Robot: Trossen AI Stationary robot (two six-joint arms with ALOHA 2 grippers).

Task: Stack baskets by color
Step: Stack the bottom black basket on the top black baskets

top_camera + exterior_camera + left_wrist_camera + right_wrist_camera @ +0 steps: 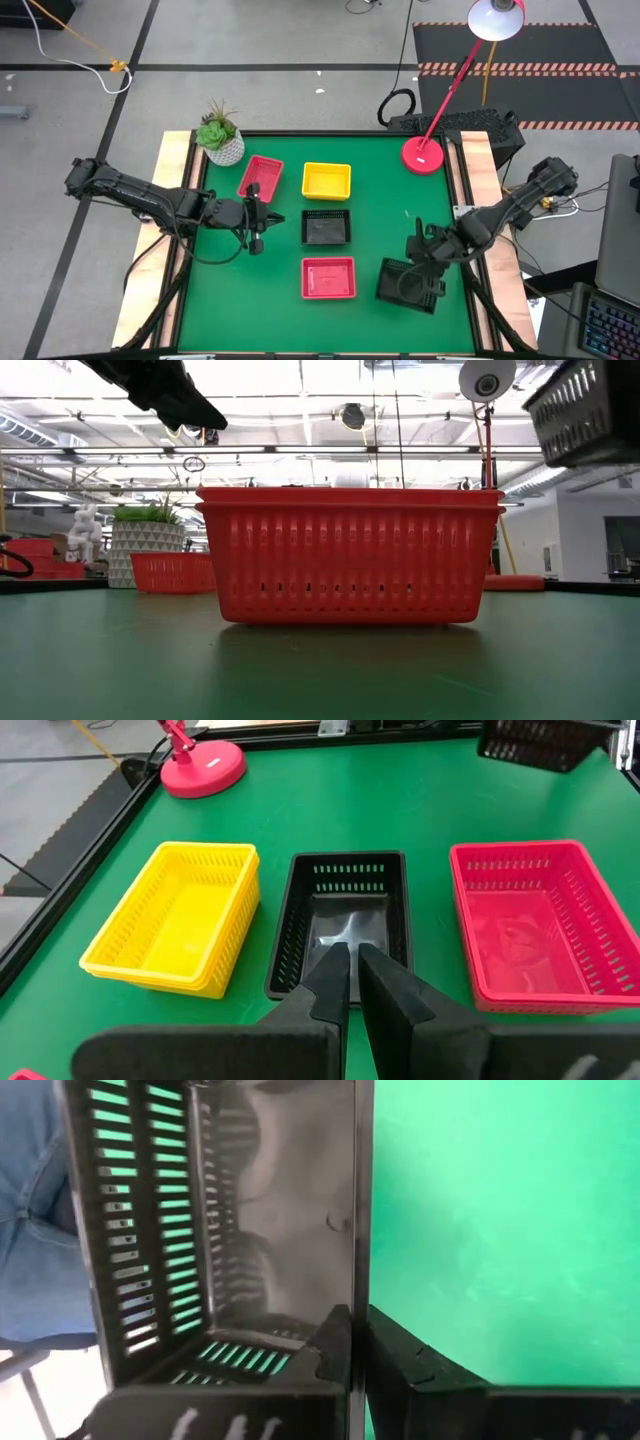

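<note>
My right gripper (422,252) is shut on a black basket (408,283) at the near right and holds it above the green table; the low view shows this basket (588,410) high at the right. On the table rest a red basket (260,177), a yellow basket (327,180), another black basket (326,227) and a second red basket (329,278). My left gripper (268,216) hovers shut and empty to the left of the resting black basket (340,915). My right gripper pinches one side wall of the black basket at its rim (358,1295), one finger (335,1342) inside the basket and one finger (400,1355) outside. The fingers come slanting down from above. The basket hangs tilted, clear of the table.
A red lamp base (423,154) stands at the far right, its stem leaning over the table edge. A white plant pot (222,146) sits at the far left corner. Wooden rails (172,200) border the mat. A person's blue trouser leg (30,1230) shows beyond the held basket.
</note>
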